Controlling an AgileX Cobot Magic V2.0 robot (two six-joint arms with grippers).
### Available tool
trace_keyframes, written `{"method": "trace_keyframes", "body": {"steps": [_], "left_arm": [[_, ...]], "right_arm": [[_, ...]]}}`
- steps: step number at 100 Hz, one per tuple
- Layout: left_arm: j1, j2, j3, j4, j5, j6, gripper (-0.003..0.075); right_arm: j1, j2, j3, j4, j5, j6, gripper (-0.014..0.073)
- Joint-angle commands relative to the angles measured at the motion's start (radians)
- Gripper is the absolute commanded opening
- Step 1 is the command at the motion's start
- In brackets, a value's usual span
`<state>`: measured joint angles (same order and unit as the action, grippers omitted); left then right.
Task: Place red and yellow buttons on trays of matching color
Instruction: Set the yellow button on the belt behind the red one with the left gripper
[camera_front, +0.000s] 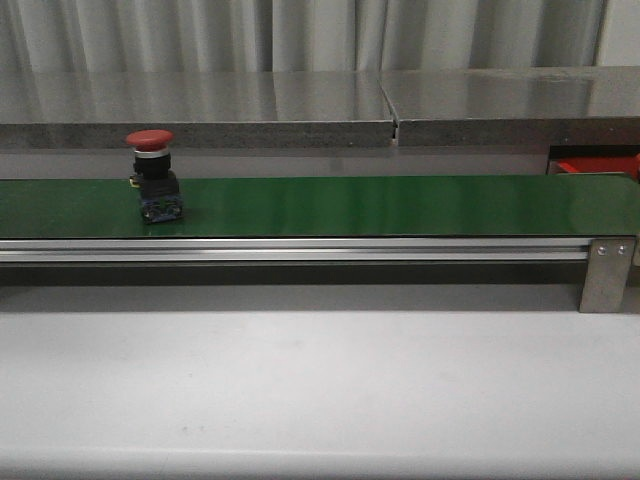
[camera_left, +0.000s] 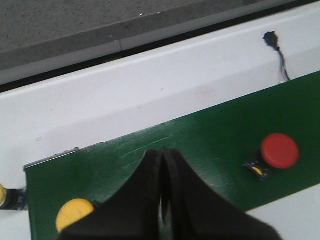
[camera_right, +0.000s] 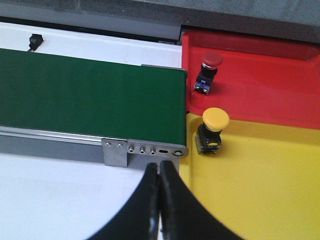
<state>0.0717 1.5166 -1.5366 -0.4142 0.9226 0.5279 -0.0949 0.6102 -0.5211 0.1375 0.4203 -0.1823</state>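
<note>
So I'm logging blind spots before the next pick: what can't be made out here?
- Front view: trays almost wholly cut off by the right edge; only a red corner shows.
- Left wrist view: yellow button partly hidden behind the left tool; another at the left edge is cut off.
- Right wrist view: the belt's far stretch runs out of frame.

Smooth black curved claw fingers (camera_left: 145, 200)

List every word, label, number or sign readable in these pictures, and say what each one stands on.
None can be read. The red button on the green belt, the buttons on the red tray and yellow tray, and the belt's metal bracket show no legible print.
</note>
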Motion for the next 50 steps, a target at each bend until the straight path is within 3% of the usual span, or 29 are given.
{"method": "trace_keyframes", "body": {"steps": [1, 26, 50], "left_arm": [[-0.043, -0.093, 0.012, -0.03, -0.091, -0.059, -0.002], [-0.123, -0.266, 0.172, 0.082, -0.216, -0.238, -0.002], [-0.124, -0.478, 0.405, 0.072, -0.319, -0.275, -0.002]], "right_arm": [[0.0, -0.005, -0.025, 0.007, -0.074, -0.006, -0.0068], [0.0, -0.005, -0.025, 0.014, -0.079, -0.006, -0.0068], [0.0, 0.012, -0.051, 0.033, -0.08, -0.006, -0.0068]]}}
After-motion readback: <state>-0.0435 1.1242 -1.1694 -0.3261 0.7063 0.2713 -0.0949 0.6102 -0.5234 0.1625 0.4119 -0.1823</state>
